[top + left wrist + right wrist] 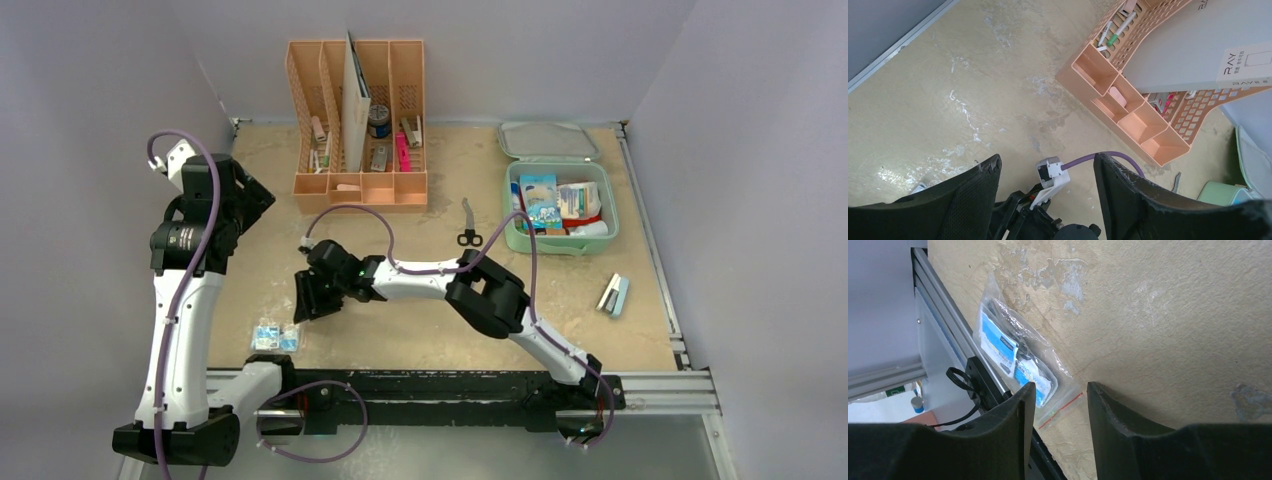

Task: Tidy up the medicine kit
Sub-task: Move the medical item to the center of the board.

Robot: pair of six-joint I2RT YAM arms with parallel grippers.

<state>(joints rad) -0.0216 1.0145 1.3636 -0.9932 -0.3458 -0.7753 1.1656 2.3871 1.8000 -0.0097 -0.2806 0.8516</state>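
My right claw (1060,390) hangs low over the table (440,330) with its jaws moderately apart and nothing between them. Just past its tips, at about 7 o'clock from it in the overhead view, a clear zip bag (1015,357) of blue-and-white packets lies flat by the near rail. My left claw (1047,159) is raised at the table's 9 o'clock side, jaws wide and empty, and looks down toward the peach desk organizer (305,80). That organizer stands at 12 o'clock against the back wall. Its tall slots hold a flat white box (355,100) on edge, a dark jar, a pink item and some pens, and one of its low front trays holds a small pink piece. The medicine kit (560,243) sits at roughly 2 o'clock from the right claw, close to the right arm, near the far right corner. It is open and faces up, and its lid (548,140) is laid back flat toward 12 o'clock, so the opened case runs 12 to 6. Inside the base I see a blue-and-white carton (540,200) standing at the left, with white packs (580,200) beside it. Scissors (469,225) lie between the organizer and the kit, handles toward 6. A small grey-blue stapler-like tool (613,296) lies at 5 o'clock from the kit.
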